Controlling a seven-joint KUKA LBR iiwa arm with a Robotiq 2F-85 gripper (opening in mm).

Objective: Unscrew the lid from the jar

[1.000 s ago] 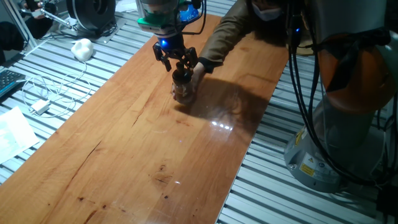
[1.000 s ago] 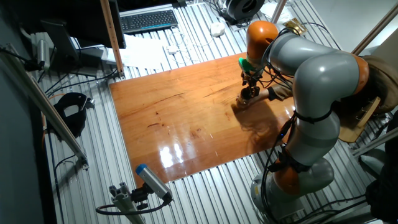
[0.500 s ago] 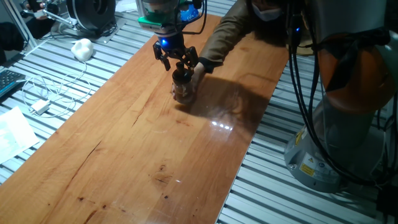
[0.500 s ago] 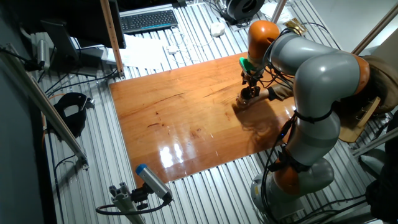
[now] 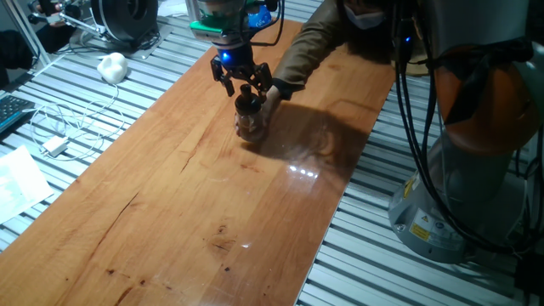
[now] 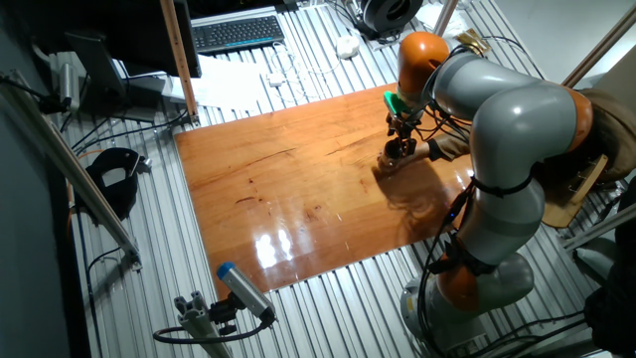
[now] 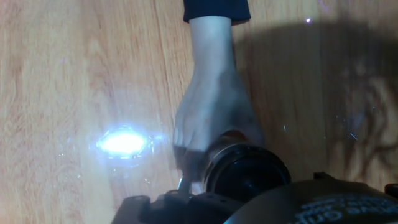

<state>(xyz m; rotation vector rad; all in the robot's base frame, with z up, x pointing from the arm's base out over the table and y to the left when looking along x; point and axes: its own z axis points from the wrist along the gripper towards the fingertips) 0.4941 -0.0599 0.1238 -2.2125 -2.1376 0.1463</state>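
Upright on the wooden counter, near its far end: the jar, clear glass, capped by the black lid. Directly above the jar, the hand of the arm, pointing straight down, dark fingers spread around the lid's knob, a blue light glowing just above them. The fingers are open and merely flank the lid, so no grip. Wrapped around the jar from behind, a person's palm, dark sleeve at the wrist, forearm reaching across the counter from the far side. Seen from the hand view, the lid a dark round disc just below the person's fingers, a bright glare spot on the wood left of the jar. From the other fixed view, the jar a small dark shape beneath the hand, near the counter edge closest to the arm's grey body. Left of the jar, off the counter on the ribbed metal floor, a white cable and a white lump.
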